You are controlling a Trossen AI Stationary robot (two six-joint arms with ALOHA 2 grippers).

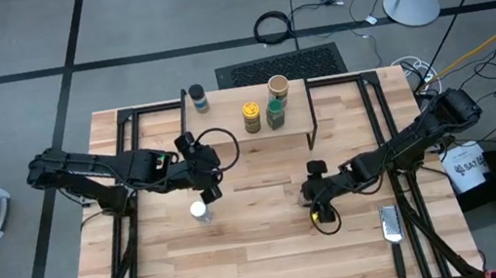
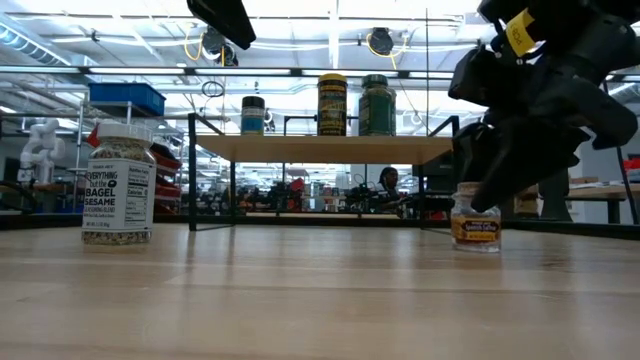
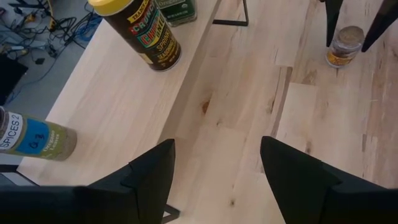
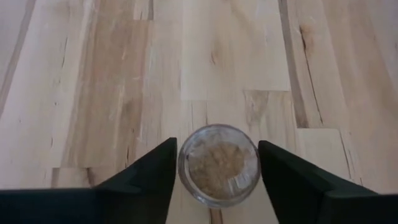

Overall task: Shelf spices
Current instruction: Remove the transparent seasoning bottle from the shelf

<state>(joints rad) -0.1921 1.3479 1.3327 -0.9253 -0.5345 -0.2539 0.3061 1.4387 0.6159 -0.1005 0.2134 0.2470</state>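
Fingers of the right gripper [image 4: 214, 165] straddle the clear jar [image 4: 218, 164] right of centre, apart, not visibly pressing; left gripper [image 3: 214, 171] hovers open near the shelf [image 1: 227, 132].

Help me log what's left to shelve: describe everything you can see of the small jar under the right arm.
The small clear jar is a short glass-like cylinder with tan granules showing through its clear top and an orange-brown label band. It stands upright on the wooden table, in front of the shelf, not on it. The right tool sits directly above, its two dark fingers flanking the jar's sides; contact cannot be confirmed. Nothing else touches it.
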